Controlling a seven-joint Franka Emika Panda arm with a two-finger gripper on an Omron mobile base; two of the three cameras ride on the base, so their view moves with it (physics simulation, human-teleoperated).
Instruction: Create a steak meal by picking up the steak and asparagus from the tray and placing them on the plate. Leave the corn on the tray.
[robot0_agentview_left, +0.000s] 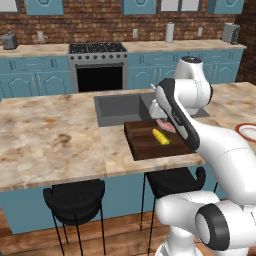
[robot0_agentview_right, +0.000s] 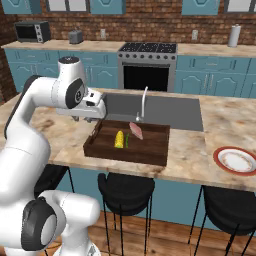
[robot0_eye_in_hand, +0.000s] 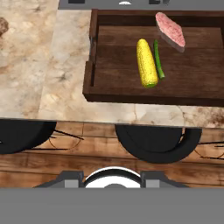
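Hovering above the near edge of the table (robot0_agentview_right: 210, 120), the end effector (robot0_agentview_right: 86, 118) hangs just off the tray's left end, well short of any food. Its fingers stand wide; nothing appears to be held.

Nearest item: the tray (robot0_eye_in_hand: 113, 94), dark wood with low walls, sits at the front edge of the table, just ahead of the sink (robot0_agentview_right: 160, 111). Inside it, the corn (robot0_eye_in_hand: 146, 63) lies lengthwise, with the asparagus (robot0_eye_in_hand: 158, 59) just beside it on the right, roughly parallel; the two look to be touching or nearly so, though the hand view is too coarse to settle that. Farther back, near the middle of the tray's far side, the steak (robot0_eye_in_hand: 170, 29) rests with one edge seemingly raised against the wall.

The plate (robot0_agentview_right: 236, 160) stands on the table well apart from the tray, to the right, and carries nothing. Neither item has yet been transferred.

Step in hand, as judged: approach for the first pick. The steak is the easier target, being clear of the corn. Recommend bringing the hand over the tray, centring on the slab, and closing across its narrow width. For the asparagus, the fingers should straddle the stalk without catching the cob, which must stay put.
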